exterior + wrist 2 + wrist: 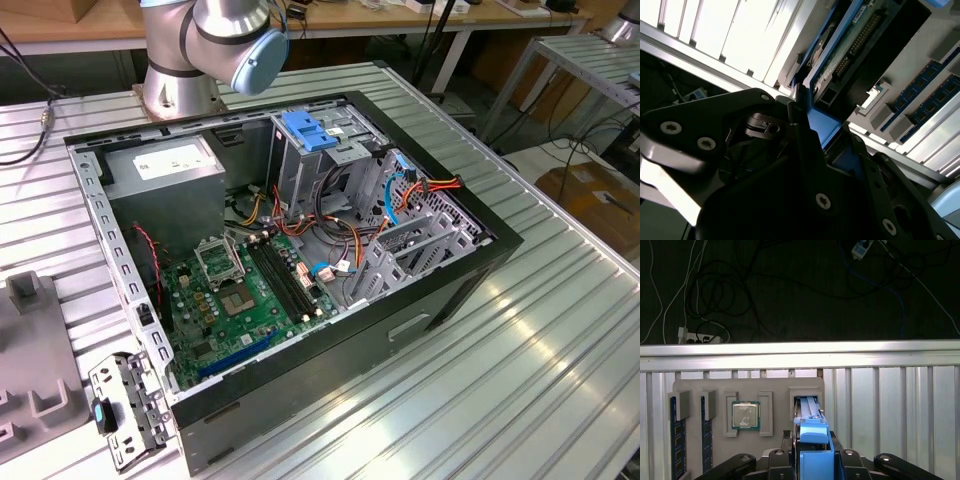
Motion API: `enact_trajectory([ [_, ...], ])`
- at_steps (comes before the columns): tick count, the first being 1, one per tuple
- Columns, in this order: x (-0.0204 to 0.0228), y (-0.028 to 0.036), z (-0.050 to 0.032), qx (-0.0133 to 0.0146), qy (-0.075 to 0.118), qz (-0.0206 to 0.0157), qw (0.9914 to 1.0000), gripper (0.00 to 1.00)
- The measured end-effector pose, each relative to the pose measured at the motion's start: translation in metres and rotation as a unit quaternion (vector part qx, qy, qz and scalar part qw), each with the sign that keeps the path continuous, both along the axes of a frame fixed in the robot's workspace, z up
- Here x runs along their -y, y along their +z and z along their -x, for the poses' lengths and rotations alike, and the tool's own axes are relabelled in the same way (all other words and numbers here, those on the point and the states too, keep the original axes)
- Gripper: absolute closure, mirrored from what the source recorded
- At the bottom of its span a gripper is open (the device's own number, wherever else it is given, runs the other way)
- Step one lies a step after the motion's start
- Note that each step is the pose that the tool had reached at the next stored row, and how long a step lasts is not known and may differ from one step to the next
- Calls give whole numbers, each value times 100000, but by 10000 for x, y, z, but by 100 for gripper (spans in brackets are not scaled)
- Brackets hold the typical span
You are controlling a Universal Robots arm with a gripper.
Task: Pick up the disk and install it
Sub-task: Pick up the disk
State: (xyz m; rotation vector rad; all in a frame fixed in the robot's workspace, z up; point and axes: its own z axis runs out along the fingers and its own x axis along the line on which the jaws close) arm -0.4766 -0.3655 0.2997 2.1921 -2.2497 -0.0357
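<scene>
The black two-fingered gripper (pixel 812 454) is closed on the disk (pixel 813 432), a flat dark grey hard drive in bright blue plastic carrier rails, its fingers pressed against the blue rail end from either side in both wrist views. The disk stands on its thin edge, and its long axis runs straight away from the fingers into the rectangular slot (pixel 807 394) of the pale grey holder tray (pixel 775 389). I cannot tell whether the far end has cleared that slot. In the second wrist view its green circuit-board face (pixel 840 55) is turned sideways. A square silver processor chip (pixel 745 415) lies beside the slot on the tray. By my reading the grasp is made and installation remains: in the exterior view the open black computer case (pixel 430 325) and its tall metal drive cage (pixel 300 175) stand well apart, untouched.
</scene>
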Motion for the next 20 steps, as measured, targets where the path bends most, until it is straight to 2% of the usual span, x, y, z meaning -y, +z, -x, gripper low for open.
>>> enact_trajectory([
  [8,-1,113,0,-10,-4,20,100000,63],
  [15,-1,275,0,-6,-5,40,100000,63],
  [20,-1,366,0,-1,-2,67,100000,63],
])
